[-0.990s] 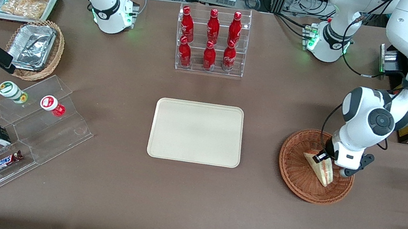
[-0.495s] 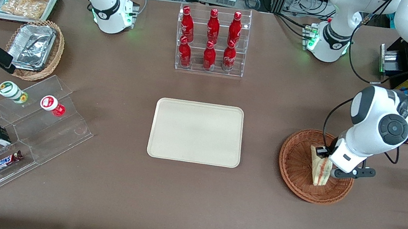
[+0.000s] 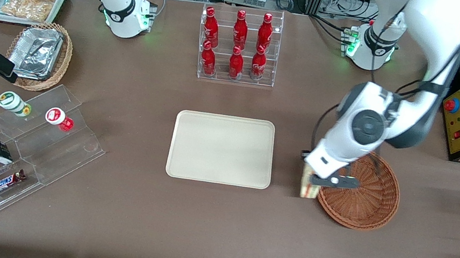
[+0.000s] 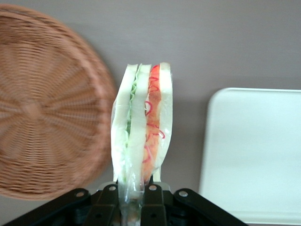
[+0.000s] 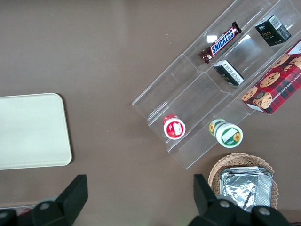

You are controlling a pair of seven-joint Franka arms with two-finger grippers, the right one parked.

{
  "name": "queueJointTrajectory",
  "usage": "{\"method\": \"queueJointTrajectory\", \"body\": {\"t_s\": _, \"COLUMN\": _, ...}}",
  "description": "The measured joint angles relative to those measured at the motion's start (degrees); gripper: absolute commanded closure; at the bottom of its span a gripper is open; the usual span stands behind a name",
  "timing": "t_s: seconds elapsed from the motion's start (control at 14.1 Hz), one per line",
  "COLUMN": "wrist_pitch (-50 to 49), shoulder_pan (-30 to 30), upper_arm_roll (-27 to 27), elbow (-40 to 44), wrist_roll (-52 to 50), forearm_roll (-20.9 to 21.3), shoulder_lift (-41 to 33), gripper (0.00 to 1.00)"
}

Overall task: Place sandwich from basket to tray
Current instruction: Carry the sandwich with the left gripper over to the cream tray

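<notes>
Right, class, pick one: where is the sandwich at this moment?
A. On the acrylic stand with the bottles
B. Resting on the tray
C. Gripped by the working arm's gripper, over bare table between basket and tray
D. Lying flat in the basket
C. The gripper is shut on the sandwich, which hangs over the table between the basket and the tray; the basket holds nothing and the tray is bare.
</notes>
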Motion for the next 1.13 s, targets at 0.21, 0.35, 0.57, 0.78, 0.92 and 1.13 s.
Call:
{"method": "queueJointTrajectory", "body": {"t_s": 0.21, "wrist_pitch": 0.0, "shoulder_pan": -5.49, "upper_arm_roll": -0.06, "elbow": 6.0, "wrist_roll": -7.67, "forearm_roll": -0.01, "shoulder_lift": 5.13, "gripper": 1.0}}
{"method": "queueJointTrajectory", "body": {"t_s": 0.35, "wrist_pitch": 0.0, "shoulder_pan": -8.89, "upper_arm_roll": -0.1, "elbow": 9.65, "wrist_roll": -12.49, "forearm_roll": -0.01, "shoulder_lift": 8.38, "gripper": 1.0}}
{"method": "queueJointTrajectory", "body": {"t_s": 0.57, "wrist_pitch": 0.01, "shoulder_pan": -14.28, "upper_arm_roll": -0.09, "elbow": 14.31, "wrist_roll": -18.89, "forearm_roll": 0.0, "shoulder_lift": 12.98, "gripper": 1.0}}
{"method": "queueJointTrajectory", "body": {"t_s": 0.78, "wrist_pitch": 0.04, "shoulder_pan": -17.85, "upper_arm_roll": -0.04, "elbow": 19.44, "wrist_roll": -23.09, "forearm_roll": 0.0, "shoulder_lift": 17.46, "gripper": 1.0}}
{"method": "queueJointTrajectory", "body": {"t_s": 0.92, "wrist_pitch": 0.04, "shoulder_pan": -19.62, "upper_arm_roll": -0.04, "elbow": 22.53, "wrist_roll": -25.19, "forearm_roll": 0.03, "shoulder_lift": 20.12, "gripper": 1.0}}
{"method": "queueJointTrajectory", "body": {"t_s": 1.13, "wrist_pitch": 0.04, "shoulder_pan": -21.01, "upper_arm_roll": -0.03, "elbow": 24.83, "wrist_roll": -25.43, "forearm_roll": 0.34, "shoulder_lift": 22.27, "gripper": 1.0}}
